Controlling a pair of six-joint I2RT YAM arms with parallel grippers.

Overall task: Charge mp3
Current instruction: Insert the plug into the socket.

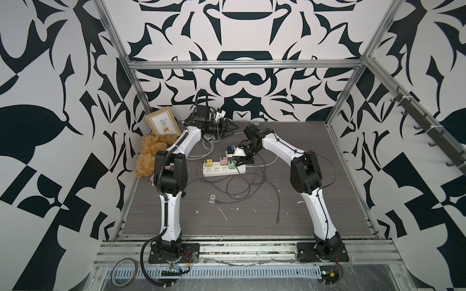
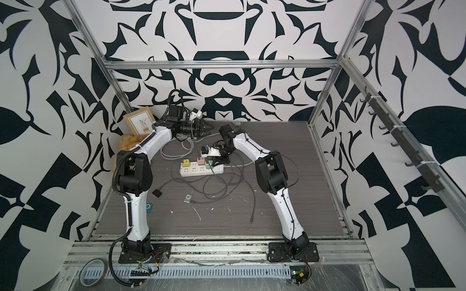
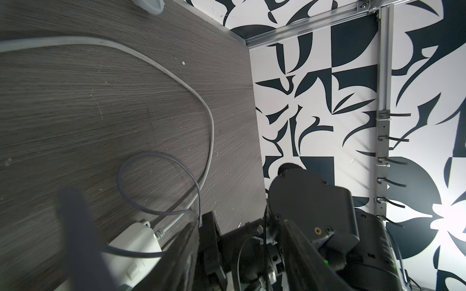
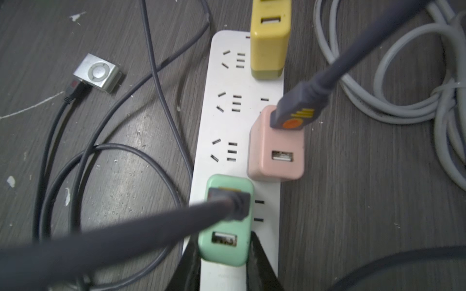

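Mp3 player (image 1: 212, 198), a small silver clip-on unit, lies near the centre of the worktop (image 1: 302, 214), with a dark cable plug (image 4: 71, 88) meeting its edge. It looks light and smooth and would likely skid or be dragged by the cable, so pinch its narrow sides. The right end effector (image 4: 224, 244) clasps the green USB charger (image 4: 227, 214) on the power strip (image 4: 227, 121). The left end effector (image 1: 230, 126) is far back, partly spread; it holds nothing.

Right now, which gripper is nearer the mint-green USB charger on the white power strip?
Right. The right gripper clamps its jaws on both sides of the mint-green USB charger. The left gripper hangs open near the back wall, beyond the white power strip.
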